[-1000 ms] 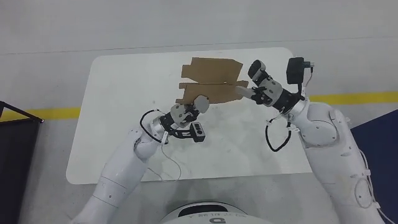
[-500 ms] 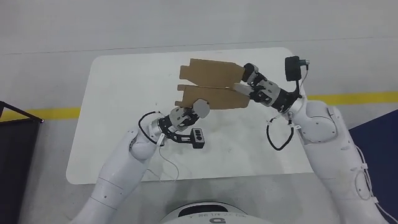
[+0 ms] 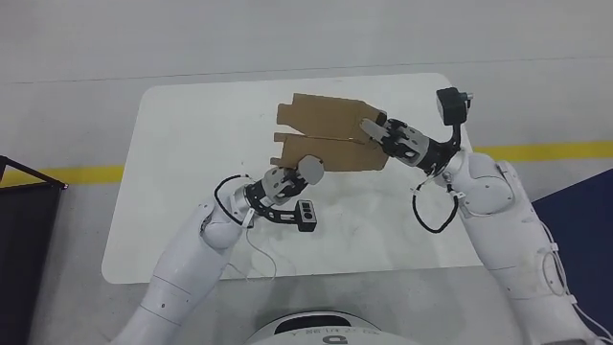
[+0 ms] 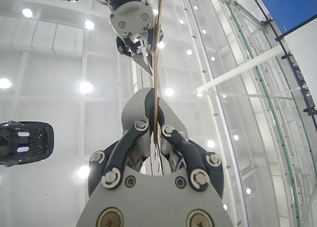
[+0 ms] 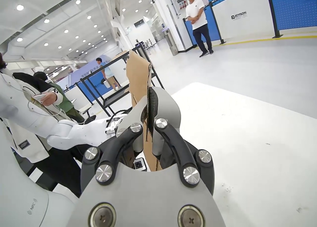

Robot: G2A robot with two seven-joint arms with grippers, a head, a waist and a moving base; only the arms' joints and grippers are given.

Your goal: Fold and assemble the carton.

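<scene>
A flat brown carton is held above the white table, spread roughly level, with flaps at its far left edge. My left gripper is shut on the carton's near edge. In the left wrist view the carton shows edge-on as a thin strip clamped in my left gripper. My right gripper is shut on the carton's right end, and the left wrist view shows it farther off. In the right wrist view the carton stands up out of my right gripper.
The white table has rounded corners and bare surface to the left and front of the arms. A yellow floor line shows to its left and right. A dark object stands at the left edge.
The right gripper has moved left along the carton's right end and shut on it. The left gripper kept its hold while shifting slightly toward the front, and the carton tipped a little.
</scene>
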